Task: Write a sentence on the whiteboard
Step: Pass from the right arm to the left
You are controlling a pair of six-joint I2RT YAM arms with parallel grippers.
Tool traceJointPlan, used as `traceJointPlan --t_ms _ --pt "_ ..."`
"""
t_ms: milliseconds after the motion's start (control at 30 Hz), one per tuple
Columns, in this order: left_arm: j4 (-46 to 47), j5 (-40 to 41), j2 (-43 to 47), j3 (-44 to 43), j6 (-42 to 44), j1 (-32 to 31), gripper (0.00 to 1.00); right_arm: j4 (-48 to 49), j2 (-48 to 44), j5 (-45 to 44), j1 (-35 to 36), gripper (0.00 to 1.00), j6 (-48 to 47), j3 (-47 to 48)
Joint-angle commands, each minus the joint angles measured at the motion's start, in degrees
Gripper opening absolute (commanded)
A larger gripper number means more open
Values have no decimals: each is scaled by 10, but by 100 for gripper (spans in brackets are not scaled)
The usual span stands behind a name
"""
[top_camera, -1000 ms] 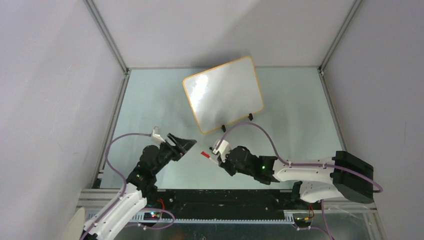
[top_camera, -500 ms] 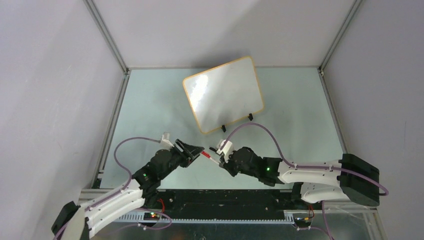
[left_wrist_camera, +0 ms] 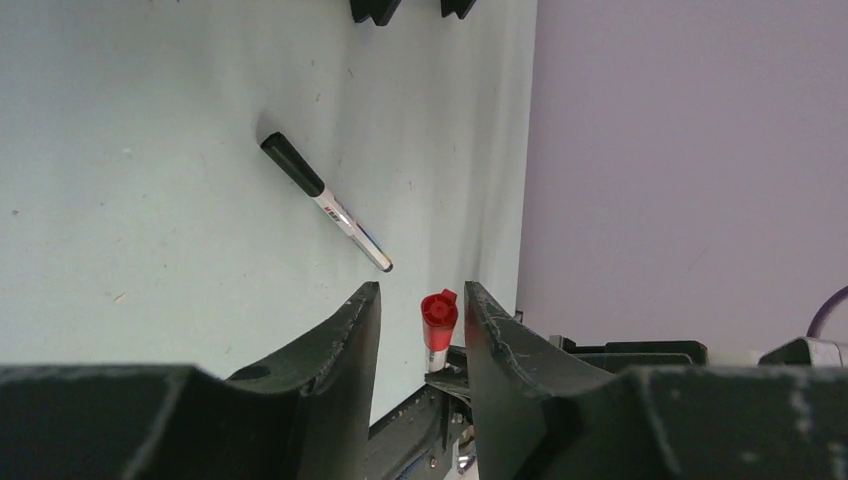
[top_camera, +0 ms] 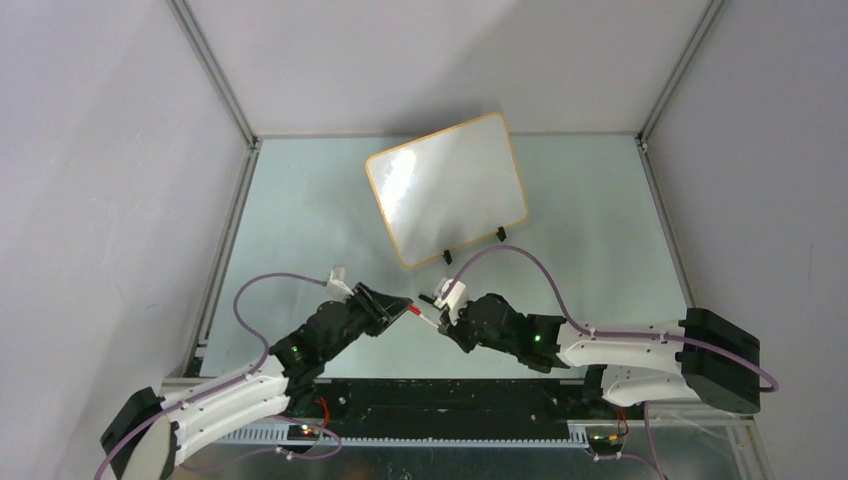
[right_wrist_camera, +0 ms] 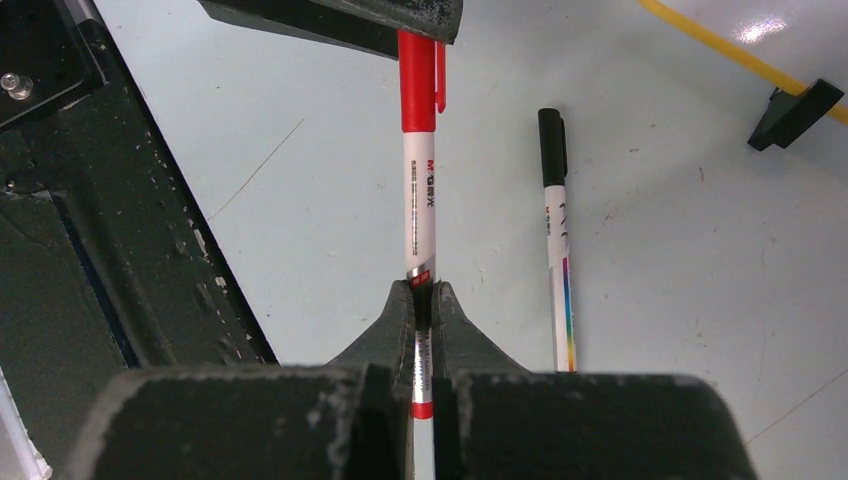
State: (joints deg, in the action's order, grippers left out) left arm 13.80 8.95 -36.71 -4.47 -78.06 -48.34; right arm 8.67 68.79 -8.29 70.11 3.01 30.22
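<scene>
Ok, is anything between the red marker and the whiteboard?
Nothing upright. A black marker lies flat on the table between them, probably passable overhead. The cap of the red marker is on, between the fingers of the left gripper.

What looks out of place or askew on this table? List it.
Two things. The whiteboard sits skewed, its edges at an angle to those of the table, and its face is blank. A black marker lies loose and capped on the table beside the red marker that the right gripper holds.
</scene>
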Motion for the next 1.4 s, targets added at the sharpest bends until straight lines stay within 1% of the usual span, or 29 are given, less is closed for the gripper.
traceJointPlan --t_ms 0,67,200,400,533,700,767,833,867,900,967,1033,1067,1100,1133,1167,1200,1233,1267,1333,1367 --pt "37 17 -2 -18 0 -9 40 25 -8 -1 -3 0 5 0" --pt "46 16 -8 -18 0 -14 40 25 -9 0 -4 0 5 0" --pt "52 22 -17 -21 3 -23 35 24 -8 3 -5 0 4 0" --pt "56 30 -23 -19 7 -32 34 24 -8 4 -8 0 5 0" --pt "59 38 -26 -19 8 -38 31 25 -8 7 -8 0 5 0" --pt "84 29 -49 -22 9 -43 30 25 -7 10 -9 0 5 0" --pt "90 25 -58 -26 12 -44 25 24 -7 11 -9 0 5 0" --pt "91 25 -61 -27 14 -45 14 24 -8 10 -9 0 5 0" --pt "92 27 -61 -27 14 -45 11 23 -8 9 -9 0 5 0" --pt "90 28 -60 -27 14 -46 4 23 -8 10 -9 0 5 0" --pt "85 31 -57 -26 16 -47 0 23 -8 10 -9 0 5 0" --pt "80 34 -52 -27 20 -48 0 23 -10 10 -9 1 5 0" --pt "72 39 -46 -27 21 -47 0 23 -10 9 -9 9 6 0" --pt "67 46 -42 -27 20 -48 0 22 -13 7 -9 35 9 0" --pt "59 50 -33 -25 18 -48 0 22 -14 4 -9 47 10 -2" --pt "56 60 -27 -23 14 -48 0 26 -20 3 -10 63 11 -4" --pt "51 65 -11 -20 12 -48 0 29 -24 2 -10 73 11 -9" --pt "47 76 -4 -17 7 -48 0 34 -34 0 -10 78 11 -13" --pt "39 81 12 -15 4 -48 0 37 -47 -4 -11 87 12 -20" --pt "26 95 35 -10 -7 -48 0 43 -62 1 -18 94 16 -33" --pt "22 105 43 -6 -12 -48 0 45 -79 3 -26 95 21 -37"
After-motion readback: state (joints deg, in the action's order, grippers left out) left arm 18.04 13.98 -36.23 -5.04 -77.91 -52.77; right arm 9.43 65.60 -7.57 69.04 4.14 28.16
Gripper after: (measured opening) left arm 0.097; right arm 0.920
